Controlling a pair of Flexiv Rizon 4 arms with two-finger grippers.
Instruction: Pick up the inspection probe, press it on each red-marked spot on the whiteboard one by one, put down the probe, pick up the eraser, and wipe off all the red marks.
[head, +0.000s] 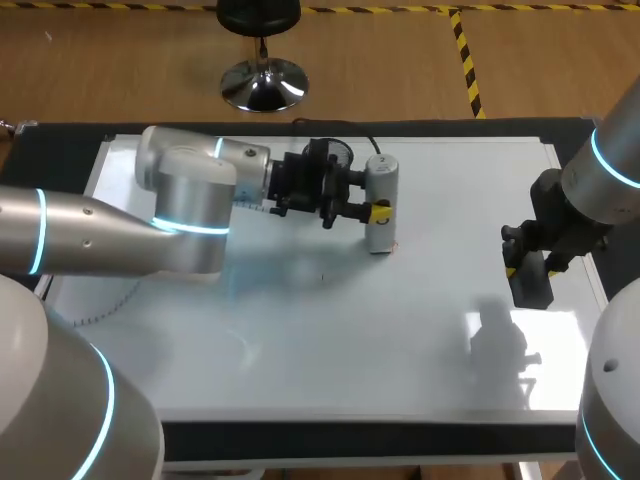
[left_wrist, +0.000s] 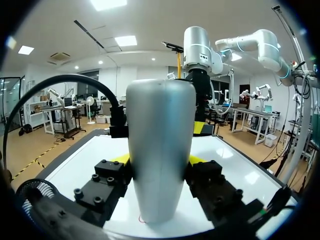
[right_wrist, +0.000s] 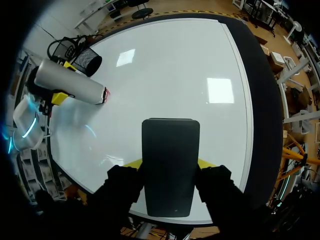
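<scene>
Head view gives us the white rectangular whiteboard (head: 300, 340) filling most of the frame. Our left arm (head: 110, 235), silver with blue light rings, comes in from the left edge and lies level across the upper left to the upper middle, wrist turned sideways. Our right arm (head: 612, 170) hangs in at the right edge, wrist pointing down. The left gripper (head: 378, 211) is clamped on the upright silver cylindrical inspection probe (head: 381, 185), with a yellow-tipped finger on either side at mid-height. In the left wrist view we see both fingers against its flanks. The probe's lower end sits at the board, right by a small red mark (right_wrist: 106, 92). The right gripper (head: 520, 262) has its fingers pressed on both sides of the black rectangular eraser (head: 531, 285), held over the board's right edge at middle right.
</scene>
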